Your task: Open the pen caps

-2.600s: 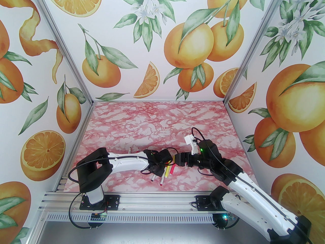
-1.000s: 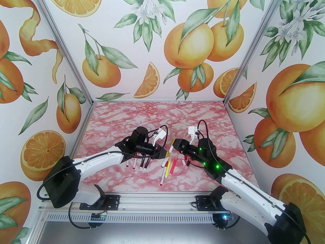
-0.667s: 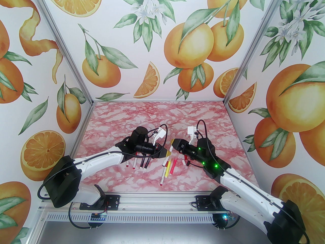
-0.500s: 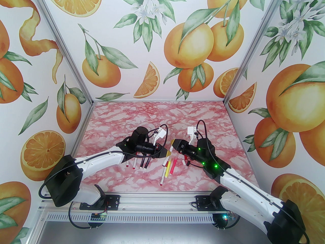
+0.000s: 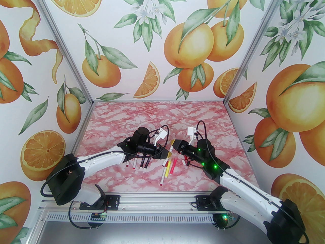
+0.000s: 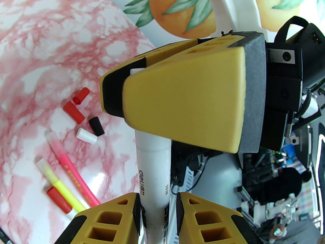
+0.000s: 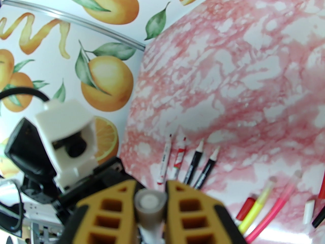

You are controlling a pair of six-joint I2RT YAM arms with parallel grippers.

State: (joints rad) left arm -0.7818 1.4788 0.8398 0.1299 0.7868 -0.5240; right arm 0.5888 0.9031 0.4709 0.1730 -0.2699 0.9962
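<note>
Right hand (image 5: 173, 146) pinching far end of white pen (image 6: 153, 166), fingers pressed together on it; round pen end showing between them at bottom centre of right wrist view. Left hand (image 5: 166, 154) facing it at centre of top view, above table (image 5: 152, 116); fingers straddling pen barrel, slightly spread, sliver of gap showing beside one. Loose pen caps (image 6: 73, 112) lying bunched at left of left wrist view: two red, black cap (image 6: 96, 126), white cap (image 6: 87, 135). Pink pen (image 6: 72, 173) and yellow pen (image 6: 63, 189) lying just below them. Four more pens (image 7: 195, 161) lying side by side under left arm.
</note>
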